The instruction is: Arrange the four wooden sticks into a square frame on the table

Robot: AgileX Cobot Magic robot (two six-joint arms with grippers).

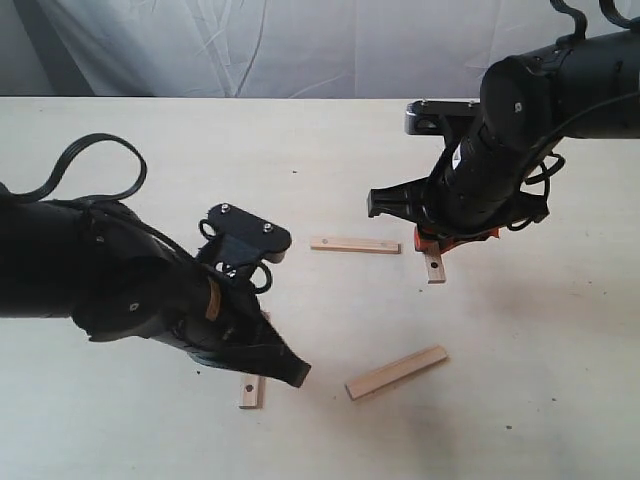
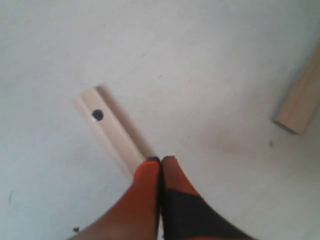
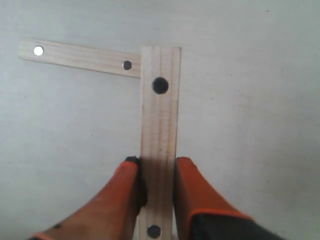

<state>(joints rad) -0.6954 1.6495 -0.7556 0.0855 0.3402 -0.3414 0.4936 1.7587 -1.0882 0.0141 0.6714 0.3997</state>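
Three wooden sticks lie on the pale desk (image 1: 150,150) and one is held above it, and none of them meet so far. The left arm (image 1: 100,290) reaches in low from the near side. The right arm (image 1: 520,130) hangs over the far right of the desk.

The right pincer (image 3: 157,167) is clamped across the width of the gripped stick (image 3: 160,115), one orange finger (image 3: 131,172) on each long edge. That stick is held in the air, apart from the crosswise stick (image 3: 75,55), not yet making an L. To my eye this corner is the step in hand, and it is still to be made.

To do it well, I would lay the gripped stick flat and check that its end sits flush with its neighbour. Then I would part the fingers straight outward, so that neither one drags the corner askew.

The slanted stick (image 1: 396,372) lies loose at the near middle, well apart from the crosswise stick and at no useful angle. The fourth stick (image 2: 112,132) sits by the left pincer (image 2: 160,162), which is clenched on nothing. Its tips are together above that stick's middle. Used as a pusher, it should go gently and along the stick's length.

A dark hole (image 3: 160,85) near the gripped stick's end shows just below the crosswise stick in the right wrist view and makes a handy alignment mark.
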